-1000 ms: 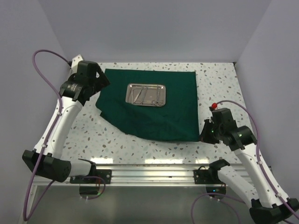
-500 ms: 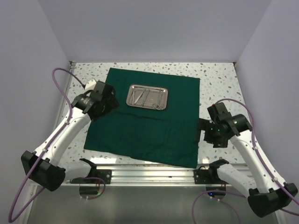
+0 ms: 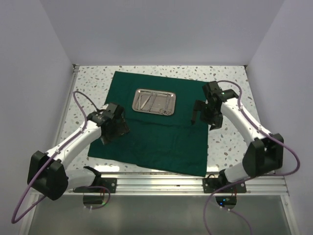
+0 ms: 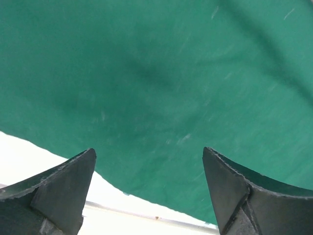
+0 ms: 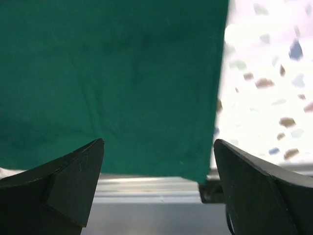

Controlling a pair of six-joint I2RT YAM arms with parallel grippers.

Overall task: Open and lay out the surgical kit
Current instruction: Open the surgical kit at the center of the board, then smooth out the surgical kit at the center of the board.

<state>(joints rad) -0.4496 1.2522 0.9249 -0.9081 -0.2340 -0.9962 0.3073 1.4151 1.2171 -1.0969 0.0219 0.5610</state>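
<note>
The surgical kit's dark green drape [image 3: 156, 137] lies spread flat as a large square on the speckled table. The shiny steel tray [image 3: 155, 101] sits on the drape's far half, with small steel instruments [image 3: 149, 100] inside it. My left gripper [image 3: 111, 137] hovers over the drape's left part, open and empty. In the left wrist view the left gripper [image 4: 149, 152] has only green drape [image 4: 156, 73] and its near edge between the fingers. My right gripper [image 3: 204, 117] hangs open over the drape's right edge. The right wrist view shows the right gripper [image 5: 159, 142] empty above the drape's near right corner [image 5: 195, 174].
An aluminium rail [image 3: 156, 178] runs along the near table edge, just past the drape's front hem. Bare speckled table [image 3: 230, 88] lies right of the drape, and a narrower strip [image 3: 90, 93] on the left. Purple cables [image 3: 78, 103] loop beside both arms. Walls close in on three sides.
The drape went from partly folded to a flat square. The right gripper opened and swung away from me along the right edge. The left gripper came from the far left corner toward the near left.
</note>
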